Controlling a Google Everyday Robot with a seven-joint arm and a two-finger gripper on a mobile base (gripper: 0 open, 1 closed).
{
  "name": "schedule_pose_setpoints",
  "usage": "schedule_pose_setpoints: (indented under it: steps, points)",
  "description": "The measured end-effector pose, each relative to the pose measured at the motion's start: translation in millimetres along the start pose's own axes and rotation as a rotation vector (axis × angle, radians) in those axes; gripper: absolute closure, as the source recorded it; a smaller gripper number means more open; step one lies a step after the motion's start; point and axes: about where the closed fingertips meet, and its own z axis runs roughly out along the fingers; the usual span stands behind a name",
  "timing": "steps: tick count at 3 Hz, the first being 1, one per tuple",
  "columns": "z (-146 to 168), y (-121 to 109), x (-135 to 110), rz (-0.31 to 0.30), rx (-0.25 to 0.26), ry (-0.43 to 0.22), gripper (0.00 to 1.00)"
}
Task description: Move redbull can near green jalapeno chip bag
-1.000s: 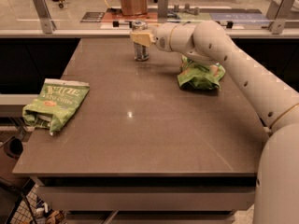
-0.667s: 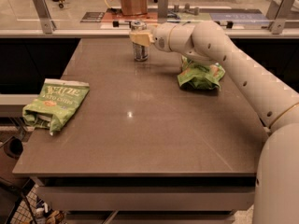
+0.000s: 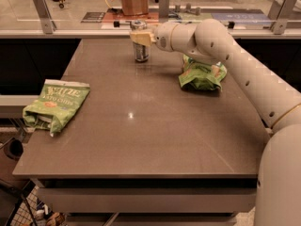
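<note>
The redbull can (image 3: 140,51) stands upright at the far middle of the brown table (image 3: 141,126). My gripper (image 3: 141,36) reaches in from the right and is closed around the can's upper part; a pale finger (image 3: 139,37) crosses its front. The can's base looks to be on or just above the table. The green jalapeno chip bag (image 3: 55,102), lime green with white lettering, lies flat at the table's left edge, far from the can.
A puffier green chip bag (image 3: 202,74) lies at the right, under my arm (image 3: 221,41). Behind the table runs a counter (image 3: 211,18) with a brown paper bag (image 3: 134,1) and metal posts. A wire basket (image 3: 19,211) sits below left.
The gripper stays at the can. The can and gripper have barely shifted; both bags lie where they were.
</note>
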Motion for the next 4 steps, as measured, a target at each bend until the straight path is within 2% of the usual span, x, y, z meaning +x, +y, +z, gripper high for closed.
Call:
schedule_pose_setpoints:
  steps: [2,4]
  points:
    - [-18.8,23.9,-18.1,-0.017,-0.071,0.010,1.00]
    - [-42.9,69.0,-35.8,-0.034,-0.185,0.017,1.00]
